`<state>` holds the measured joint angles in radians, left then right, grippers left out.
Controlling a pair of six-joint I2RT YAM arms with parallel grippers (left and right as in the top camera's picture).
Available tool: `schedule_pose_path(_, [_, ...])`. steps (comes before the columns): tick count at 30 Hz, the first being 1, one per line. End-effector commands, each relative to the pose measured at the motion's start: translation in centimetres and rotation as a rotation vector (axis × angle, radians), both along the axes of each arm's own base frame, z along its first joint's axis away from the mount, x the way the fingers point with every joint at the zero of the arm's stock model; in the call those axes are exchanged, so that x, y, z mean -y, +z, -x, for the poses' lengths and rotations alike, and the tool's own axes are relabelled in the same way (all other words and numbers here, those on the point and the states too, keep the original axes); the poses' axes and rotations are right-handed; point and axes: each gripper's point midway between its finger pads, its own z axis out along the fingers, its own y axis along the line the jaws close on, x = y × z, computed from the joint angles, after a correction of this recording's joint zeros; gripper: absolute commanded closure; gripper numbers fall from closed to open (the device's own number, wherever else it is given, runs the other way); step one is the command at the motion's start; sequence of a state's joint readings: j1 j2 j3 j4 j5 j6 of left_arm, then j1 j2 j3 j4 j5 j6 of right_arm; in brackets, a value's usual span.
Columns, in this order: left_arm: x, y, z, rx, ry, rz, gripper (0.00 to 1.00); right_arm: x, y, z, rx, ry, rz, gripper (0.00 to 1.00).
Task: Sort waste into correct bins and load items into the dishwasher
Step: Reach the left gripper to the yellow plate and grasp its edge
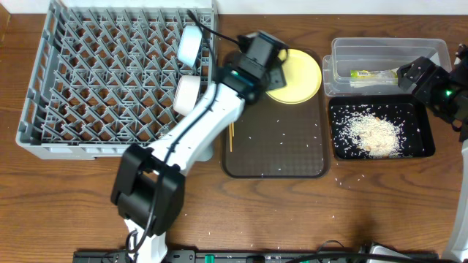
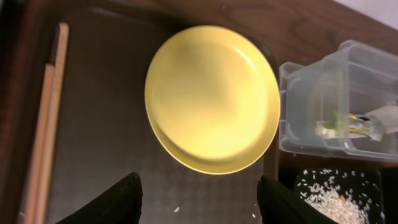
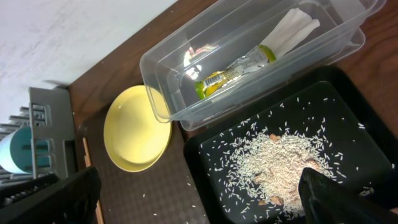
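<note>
The round yellow plate lies at the far end of the brown serving tray. My left gripper hovers at the plate's left edge. In the left wrist view its fingers stand apart, open, with the plate ahead of them and only bare tray between. Two chopsticks lie along the tray's left edge. The wrapper sits in the clear tub. Rice is piled in the black tray. My right gripper hangs open at the clear tub's right end.
The grey dish rack fills the left side, with a pale blue bowl and a white bowl standing at its right edge. Loose rice grains dot the brown tray and the table around it.
</note>
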<state>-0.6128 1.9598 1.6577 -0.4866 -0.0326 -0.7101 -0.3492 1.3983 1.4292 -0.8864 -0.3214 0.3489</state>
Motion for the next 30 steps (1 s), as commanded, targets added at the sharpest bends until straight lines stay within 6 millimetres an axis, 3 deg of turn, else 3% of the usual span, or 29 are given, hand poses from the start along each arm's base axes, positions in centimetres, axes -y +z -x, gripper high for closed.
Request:
schedule_pose_path(1, [-1.0,-3.5,-0.6,-0.042,0.150,-0.042,0.39,0.1,0.5,-0.2,0.012,-0.005,0.000,0.01])
schedule_pose_path(6, [-1.4,-7.8,-0.8,-0.125,0.249,-0.033,0.40,0.1,0.5,-0.2,0.012,-0.005,0.000,0.01])
schedule_pose_path(15, [-0.6,-13.0,-1.9,-0.144,0.249,-0.050,0.43,0.1,0.5,-0.2,0.012,-0.005,0.000,0.01])
schedule_pose_path(26, [0.1,-15.0,-2.7,-0.131,0.244,-0.030,0.42,0.1,0.5,-0.2,0.012,-0.005,0.000,0.01])
schedule_pose_path(30, [1.3,-16.5,-2.3,-0.173,0.203,0.013,0.42,0.1,0.5,-0.2,0.012,-0.005,0.000,0.01])
